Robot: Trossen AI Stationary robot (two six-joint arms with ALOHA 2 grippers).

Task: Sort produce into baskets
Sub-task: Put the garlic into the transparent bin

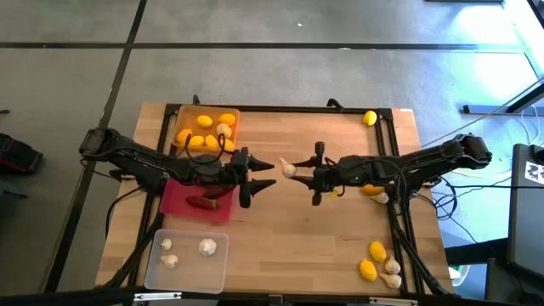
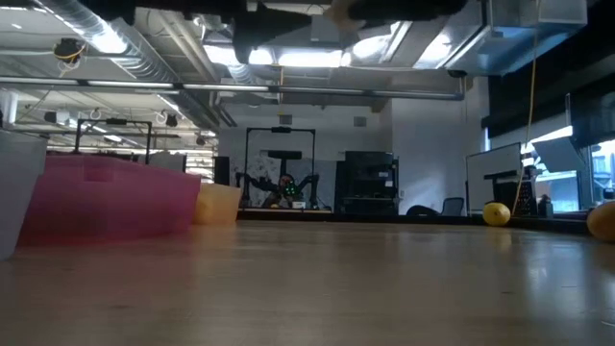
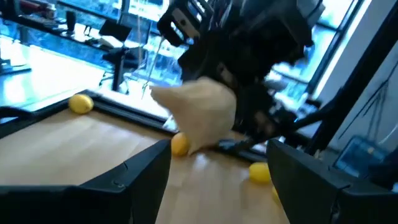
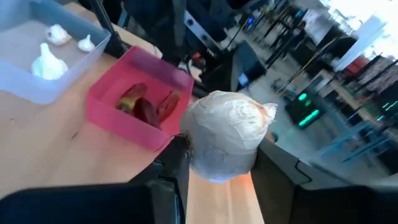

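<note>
Garlic bulb (image 1: 288, 169) clamped in right gripper (image 1: 294, 170) fingers, facing left gripper's (image 1: 266, 172) spread fingers

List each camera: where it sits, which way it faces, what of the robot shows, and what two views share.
High: overhead, straight down; both arms, left gripper facing right gripper.
Low: tabletop level, looking across to the room; arms barely show at top.
Left wrist: past its open fingers toward the right arm.
Right wrist: past its fingers at the pink basket.
Shared: the wrist views both show the garlic bulb.
</note>
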